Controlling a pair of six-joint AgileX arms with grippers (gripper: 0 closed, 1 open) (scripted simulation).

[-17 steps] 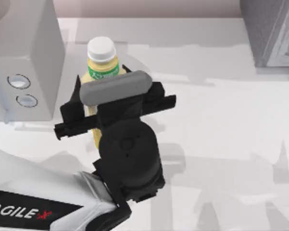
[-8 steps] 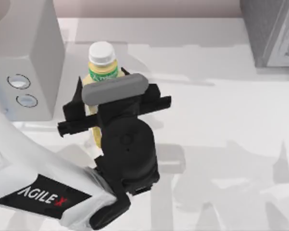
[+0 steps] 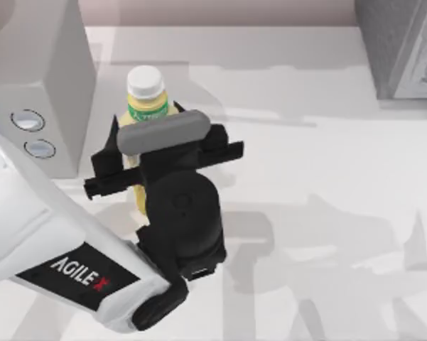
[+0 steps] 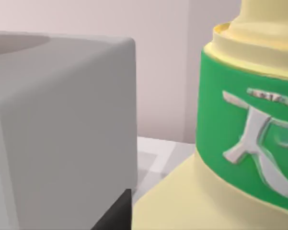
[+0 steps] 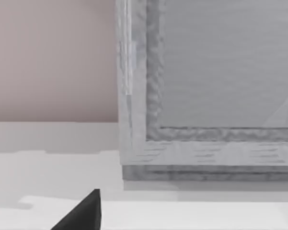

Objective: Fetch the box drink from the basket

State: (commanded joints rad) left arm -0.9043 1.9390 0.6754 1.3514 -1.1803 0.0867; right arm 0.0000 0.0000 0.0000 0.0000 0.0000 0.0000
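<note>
1. A grey box (image 3: pixel 35 85) stands at the table's (image 3: pixel 305 177) far left corner.
2. Just right of it, the box drink (image 3: pixel 146 99) stands up, already out of any basket.
3. The left gripper (image 3: pixel 131 160) reaches over from the near left edge, fingers closed around the drink's body.
4. Letting it go is left.
5. A grey crate (image 3: pixel 401 46) fills the far right corner.

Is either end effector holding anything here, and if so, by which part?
The left end effector is closed around the box drink, gripping its pale-yellow body below the green band; the white cap stands above the fingers.
</note>
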